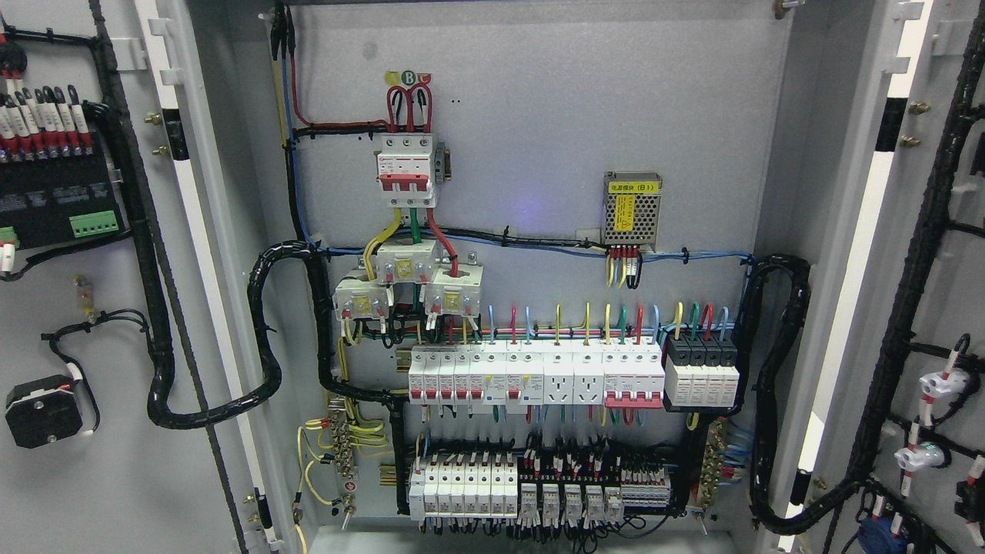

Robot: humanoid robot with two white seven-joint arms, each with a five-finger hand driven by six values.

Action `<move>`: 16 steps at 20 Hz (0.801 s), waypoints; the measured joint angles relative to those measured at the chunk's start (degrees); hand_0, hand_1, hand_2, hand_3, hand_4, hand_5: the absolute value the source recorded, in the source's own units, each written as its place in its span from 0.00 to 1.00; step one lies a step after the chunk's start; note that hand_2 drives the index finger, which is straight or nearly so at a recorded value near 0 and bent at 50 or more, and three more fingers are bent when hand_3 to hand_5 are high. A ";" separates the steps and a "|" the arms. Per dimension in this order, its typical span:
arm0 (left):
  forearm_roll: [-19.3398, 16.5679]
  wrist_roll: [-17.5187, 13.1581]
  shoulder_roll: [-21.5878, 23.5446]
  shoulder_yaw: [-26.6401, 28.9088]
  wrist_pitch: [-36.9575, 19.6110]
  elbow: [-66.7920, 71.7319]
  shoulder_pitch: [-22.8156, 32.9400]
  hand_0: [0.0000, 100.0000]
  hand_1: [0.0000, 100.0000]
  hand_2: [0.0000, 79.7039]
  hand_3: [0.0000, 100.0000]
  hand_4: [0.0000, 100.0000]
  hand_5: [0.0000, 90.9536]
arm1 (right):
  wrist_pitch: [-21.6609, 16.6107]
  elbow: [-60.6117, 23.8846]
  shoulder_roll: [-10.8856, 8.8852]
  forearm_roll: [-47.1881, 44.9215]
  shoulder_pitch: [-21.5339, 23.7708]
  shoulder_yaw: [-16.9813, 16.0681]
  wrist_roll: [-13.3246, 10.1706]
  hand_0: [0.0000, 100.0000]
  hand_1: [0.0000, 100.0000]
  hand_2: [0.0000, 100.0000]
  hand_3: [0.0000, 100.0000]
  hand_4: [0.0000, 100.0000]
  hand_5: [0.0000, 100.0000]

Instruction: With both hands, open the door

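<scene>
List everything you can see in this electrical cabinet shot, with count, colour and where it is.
Left door: one, grey, swung open at the left, black wiring on its inner face.
Right door: one, grey, swung open at the right, black cable loom on it.
Back panel: one, grey, centre.
Main breaker: one, white and red, upper centre.
Power supply: one, metal mesh with yellow label, upper right of the panel.
Current transformers: three, white, below the main breaker.
Breaker row: one row, white with red levers, mid panel.
Black module block: one, right end of that row.
Lower terminal row: one row, white and black, bottom.
Robot hands: none in view.
</scene>
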 measured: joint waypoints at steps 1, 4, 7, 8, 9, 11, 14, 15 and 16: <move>-0.01 0.00 -0.09 0.25 0.00 0.11 0.01 0.00 0.00 0.00 0.00 0.00 0.00 | 0.00 0.09 0.21 0.09 -0.02 0.00 0.00 0.38 0.00 0.00 0.00 0.00 0.00; -0.01 0.00 -0.31 0.90 0.21 0.39 0.03 0.00 0.00 0.00 0.00 0.00 0.00 | 0.00 0.31 0.75 0.29 -0.07 -0.02 -0.02 0.38 0.00 0.00 0.00 0.00 0.00; 0.03 0.00 -0.49 1.33 0.29 0.57 0.04 0.00 0.00 0.00 0.00 0.00 0.00 | 0.00 0.46 1.16 0.40 -0.10 -0.04 -0.02 0.38 0.00 0.00 0.00 0.00 0.00; 0.03 0.00 -0.53 1.46 0.01 0.63 0.04 0.00 0.00 0.00 0.00 0.00 0.00 | 0.00 0.52 1.27 0.43 -0.11 -0.05 -0.02 0.38 0.00 0.00 0.00 0.00 0.00; 0.04 0.00 -0.59 1.57 -0.15 0.67 0.04 0.00 0.00 0.00 0.00 0.00 0.00 | -0.03 0.55 1.37 0.46 -0.12 -0.05 -0.02 0.38 0.00 0.00 0.00 0.00 0.00; 0.06 0.00 -0.66 1.78 -0.32 0.73 0.05 0.00 0.00 0.00 0.00 0.00 0.00 | -0.11 0.63 1.54 0.49 -0.13 -0.06 -0.02 0.38 0.00 0.00 0.00 0.00 0.00; 0.05 0.00 -0.75 2.01 -0.57 0.77 0.05 0.00 0.00 0.00 0.00 0.00 0.00 | -0.17 0.71 1.76 0.51 -0.14 -0.07 -0.13 0.38 0.00 0.00 0.00 0.00 0.00; 0.04 0.00 -0.78 2.09 -0.61 0.78 0.05 0.00 0.00 0.00 0.00 0.00 0.00 | -0.19 0.74 1.82 0.52 -0.14 -0.07 -0.23 0.38 0.00 0.00 0.00 0.00 0.00; 0.03 0.00 -0.81 2.15 -0.62 0.79 0.05 0.00 0.00 0.00 0.00 0.00 0.00 | -0.25 0.76 1.88 0.53 -0.14 -0.08 -0.24 0.38 0.00 0.00 0.00 0.00 0.00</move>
